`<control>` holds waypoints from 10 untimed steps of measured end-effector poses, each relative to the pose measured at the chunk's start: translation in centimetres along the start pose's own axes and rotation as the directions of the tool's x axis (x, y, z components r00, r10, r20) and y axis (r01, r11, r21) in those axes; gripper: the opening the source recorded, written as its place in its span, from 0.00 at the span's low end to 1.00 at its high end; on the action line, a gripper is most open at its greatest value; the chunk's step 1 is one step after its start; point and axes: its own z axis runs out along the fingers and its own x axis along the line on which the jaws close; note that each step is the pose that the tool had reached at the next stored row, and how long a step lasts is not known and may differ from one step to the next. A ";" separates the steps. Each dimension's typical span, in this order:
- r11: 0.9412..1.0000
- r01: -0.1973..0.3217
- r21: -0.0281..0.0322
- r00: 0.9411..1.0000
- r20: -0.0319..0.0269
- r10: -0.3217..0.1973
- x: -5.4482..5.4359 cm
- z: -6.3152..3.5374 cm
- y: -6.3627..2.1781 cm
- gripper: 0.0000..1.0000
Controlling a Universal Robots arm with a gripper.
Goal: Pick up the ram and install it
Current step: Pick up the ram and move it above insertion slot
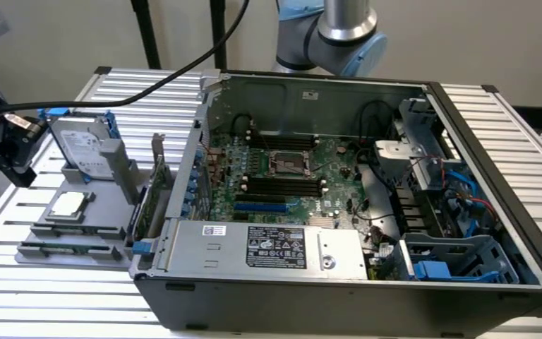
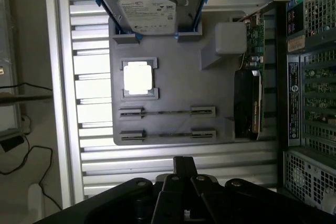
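You're looking at a robotics lab bench, a slatted aluminium table [image 1: 507, 127], an opened desktop computer case [image 1: 346, 304] lying on the slats, your robot arm [image 1: 346, 28] behind it, a grey parts fixture [image 2: 178, 93] alongside holding a hard drive [image 2: 152, 3] and a processor [image 2: 138, 77], plain wall beyond.

On the slatted table [image 1: 26, 289]: holder tray [image 2: 178, 93] toward the exterior view's left, computer case [image 1: 346, 304] just beside it on the right. On the tray: hard drive [image 1: 78, 145] propped at the back, processor chip [image 1: 67, 205] before it, ram [image 1: 64, 248] in the frontmost slot, expansion card [image 1: 149, 201] on edge along the side nearest the case. In the case: motherboard [image 1: 295, 166] on the floor, power supply [image 1: 262, 244] before it.
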 end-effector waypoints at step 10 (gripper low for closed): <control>0.998 0.064 -0.001 0.998 -0.002 -0.064 0.0 0.14 0.00 0.11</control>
